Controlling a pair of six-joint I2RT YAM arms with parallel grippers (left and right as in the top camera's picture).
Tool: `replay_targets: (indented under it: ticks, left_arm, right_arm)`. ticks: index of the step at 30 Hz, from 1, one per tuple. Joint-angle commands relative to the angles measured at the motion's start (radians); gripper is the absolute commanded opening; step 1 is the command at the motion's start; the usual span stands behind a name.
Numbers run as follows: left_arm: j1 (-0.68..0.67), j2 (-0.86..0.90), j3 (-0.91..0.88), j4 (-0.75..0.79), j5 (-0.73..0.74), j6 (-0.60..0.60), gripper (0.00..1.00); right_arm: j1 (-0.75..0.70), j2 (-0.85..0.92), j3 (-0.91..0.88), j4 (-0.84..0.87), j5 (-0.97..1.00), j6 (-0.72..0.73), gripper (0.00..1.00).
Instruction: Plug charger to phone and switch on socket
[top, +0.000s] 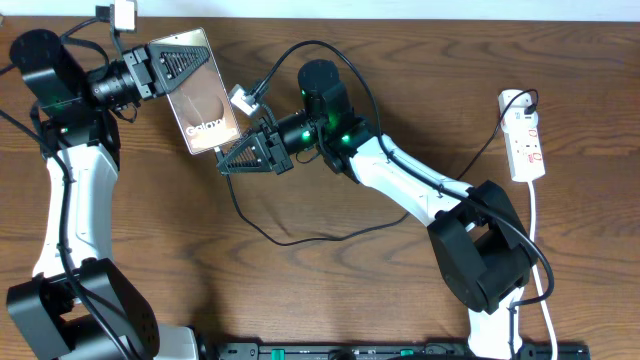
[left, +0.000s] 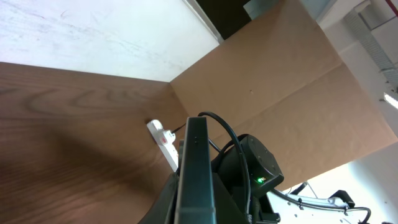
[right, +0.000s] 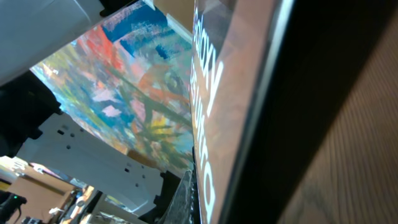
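The bronze phone (top: 195, 95) with white Galaxy lettering is held tilted above the wood table. My left gripper (top: 180, 62) is shut on its far end. In the left wrist view the phone (left: 196, 162) shows edge-on between the jaws of that gripper (left: 196, 211). My right gripper (top: 228, 160) sits shut at the phone's near end. The thin black charger (top: 290, 241) runs up into its fingers, and the plug tip is hidden. Up close, the phone's lettered end (right: 217, 93) lies beside the right gripper (right: 205, 205). The white socket (top: 525, 135) lies at the far right, also visible as the socket (left: 163, 140).
The socket's white cord (top: 540, 260) runs down the right side past the right arm's base (top: 480, 250). A black rail (top: 400, 350) lines the front edge. A cardboard wall (left: 280, 81) stands at the table's right end. The left arm's base (top: 80, 310) fills the near left corner.
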Motion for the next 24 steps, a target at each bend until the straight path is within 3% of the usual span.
replay_targets:
  ticks: [1,24]
  left_arm:
    - [-0.014,-0.002,0.003,0.001,0.062,0.026,0.07]
    - [-0.014,-0.002,0.003,0.000,0.062,0.040,0.07]
  right_arm:
    - [-0.010,-0.010,0.022,0.019,0.053,0.011,0.01]
    - [-0.010,-0.010,0.022,0.018,0.120,0.077,0.01]
